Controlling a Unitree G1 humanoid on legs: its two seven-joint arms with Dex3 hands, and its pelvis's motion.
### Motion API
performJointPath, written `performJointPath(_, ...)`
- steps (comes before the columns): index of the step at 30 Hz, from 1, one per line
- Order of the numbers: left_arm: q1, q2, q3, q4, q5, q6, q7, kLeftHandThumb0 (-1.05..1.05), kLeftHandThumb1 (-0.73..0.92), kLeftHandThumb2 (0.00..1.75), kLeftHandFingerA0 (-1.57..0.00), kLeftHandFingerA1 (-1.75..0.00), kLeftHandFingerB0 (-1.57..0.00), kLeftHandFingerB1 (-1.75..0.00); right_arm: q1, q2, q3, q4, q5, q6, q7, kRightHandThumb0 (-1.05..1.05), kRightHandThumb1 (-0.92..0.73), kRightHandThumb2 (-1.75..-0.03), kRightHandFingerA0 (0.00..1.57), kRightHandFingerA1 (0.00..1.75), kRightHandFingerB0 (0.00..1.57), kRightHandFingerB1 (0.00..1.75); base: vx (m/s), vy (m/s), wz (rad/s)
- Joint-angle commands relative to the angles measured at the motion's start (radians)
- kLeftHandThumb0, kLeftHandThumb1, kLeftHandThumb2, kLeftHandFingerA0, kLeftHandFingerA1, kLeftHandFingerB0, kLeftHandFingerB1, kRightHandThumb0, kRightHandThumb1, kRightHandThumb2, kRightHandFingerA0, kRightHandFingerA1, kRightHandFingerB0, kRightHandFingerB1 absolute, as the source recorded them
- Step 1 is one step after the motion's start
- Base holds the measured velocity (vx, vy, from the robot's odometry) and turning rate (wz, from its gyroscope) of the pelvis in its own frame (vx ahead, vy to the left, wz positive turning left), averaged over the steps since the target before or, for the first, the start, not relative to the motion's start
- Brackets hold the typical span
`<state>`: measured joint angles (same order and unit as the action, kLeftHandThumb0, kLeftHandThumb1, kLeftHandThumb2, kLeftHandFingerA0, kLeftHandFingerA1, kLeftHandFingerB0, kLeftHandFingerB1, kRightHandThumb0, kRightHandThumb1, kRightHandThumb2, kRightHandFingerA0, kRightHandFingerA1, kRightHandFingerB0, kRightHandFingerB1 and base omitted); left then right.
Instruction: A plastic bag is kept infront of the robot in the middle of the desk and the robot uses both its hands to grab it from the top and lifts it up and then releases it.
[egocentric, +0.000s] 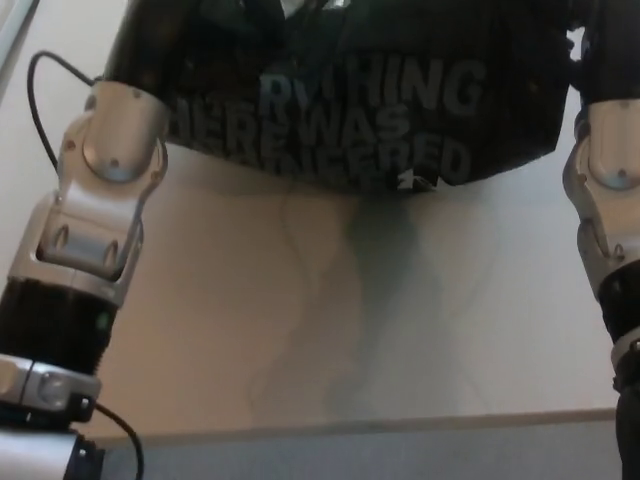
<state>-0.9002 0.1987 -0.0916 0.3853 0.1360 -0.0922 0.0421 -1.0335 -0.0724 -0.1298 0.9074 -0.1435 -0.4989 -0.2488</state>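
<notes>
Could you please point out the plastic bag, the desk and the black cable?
plastic bag (380, 110): head view, printed front panel.
desk (430, 320): head view, bare top.
black cable (38, 105): head view, loop beside left arm.

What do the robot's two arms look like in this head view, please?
The left arm has a silver metal wrist housing with round screw holes and oval slots, then a black cylindrical forearm ringed with silver. A thin black cable loops beside it. The right arm shows the same silver housing above black. The hands themselves are cut off at the top edge.
</notes>
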Motion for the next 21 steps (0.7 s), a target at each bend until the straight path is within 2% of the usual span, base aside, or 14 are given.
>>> performJointPath(1, -0.263, 0.057, 0.053, 0.046, 0.091, -0.165, 0.132, -0.15, 0.64, 0.65, -0.95, -1.75, -0.76, -1.75, -0.180, 0.010, -0.004, -0.025, 0.025, 0.123, -0.039, -0.46, -0.75, -0.62, 0.86, 1.75, 0.65, 1.68, 0.00, 0.000, 0.00)
performJointPath(4, -0.326, 0.075, 0.056, 0.085, 0.124, -0.212, 0.178, -0.12, 0.66, 0.65, -0.97, -1.75, -0.73, -1.75, -0.212, 0.013, 0.004, -0.011, 0.013, 0.114, -0.056, -0.43, -0.74, -0.62, 0.85, 1.75, 0.68, 1.68, 0.00, 0.000, 0.00)
performJointPath(5, -0.364, 0.080, 0.067, 0.076, 0.115, -0.161, 0.171, -0.18, 0.68, 0.64, -0.93, -1.75, -0.72, -1.75, -0.231, 0.021, 0.009, -0.030, 0.013, 0.144, -0.056, -0.47, -0.76, -0.63, 0.88, 1.75, 0.69, 1.68, 0.00, 0.000, 0.00)
performJointPath(7, -0.394, 0.080, 0.070, 0.076, 0.135, -0.123, 0.200, -0.20, 0.66, 0.62, -0.95, -1.75, -0.75, -1.75, -0.239, 0.033, 0.013, -0.047, 0.018, 0.162, -0.052, -0.47, -0.76, -0.63, 0.91, 1.75, 0.69, 1.69, 0.00, 0.000, 0.00)
performJointPath(9, -0.432, 0.087, 0.075, 0.114, 0.134, -0.171, 0.211, -0.17, 0.65, 0.65, -0.98, -1.75, -0.74, -1.75, -0.257, 0.045, 0.012, -0.049, 0.027, 0.165, -0.053, -0.47, -0.75, -0.62, 0.89, 1.75, 0.66, 1.72, 0.00, 0.000, 0.00)
performJointPath(11, -0.448, 0.081, 0.078, 0.109, 0.138, -0.142, 0.215, -0.18, 0.66, 0.65, -1.00, -1.75, -0.75, -1.75, -0.261, 0.050, 0.018, -0.058, 0.022, 0.178, -0.056, -0.48, -0.75, -0.62, 0.88, 1.75, 0.65, 1.72, 0.00, 0.000, 0.00)
performJointPath(13, -0.453, 0.070, 0.081, 0.088, 0.140, -0.110, 0.219, -0.19, 0.70, 0.63, -1.00, -1.75, -0.74, -1.75, -0.255, 0.052, 0.038, -0.059, -0.003, 0.152, -0.066, -0.43, -0.76, -0.64, 0.89, 1.71, 0.74, 1.60, 0.04, -0.005, 0.01)
performJointPath(15, -0.449, 0.070, 0.077, 0.097, 0.145, -0.143, 0.225, -0.17, 0.67, 0.65, -0.97, -1.75, -0.75, -1.75, -0.247, 0.050, 0.057, -0.064, -0.014, 0.134, -0.072, -0.42, -0.76, -0.64, 0.90, 1.70, 0.74, 1.60, 0.04, -0.002, 0.00)
performJointPath(16, -0.449, 0.071, 0.074, 0.095, 0.151, -0.145, 0.226, -0.17, 0.66, 0.66, -0.98, -1.75, -0.77, -1.75, -0.252, 0.055, 0.052, -0.064, 0.001, 0.140, -0.065, -0.47, -0.75, -0.63, 0.93, 1.74, 0.75, 1.67, 0.13, -0.067, 0.25)
performJointPath(21, -0.441, 0.067, 0.070, 0.088, 0.163, -0.155, 0.237, -0.16, 0.65, 0.66, -0.98, -1.75, -0.77, -1.75, -0.255, 0.067, 0.054, -0.076, 0.008, 0.168, -0.067, -0.46, -0.76, -0.63, 0.97, 1.75, 0.75, 1.71, -0.05, 0.059, 0.04)
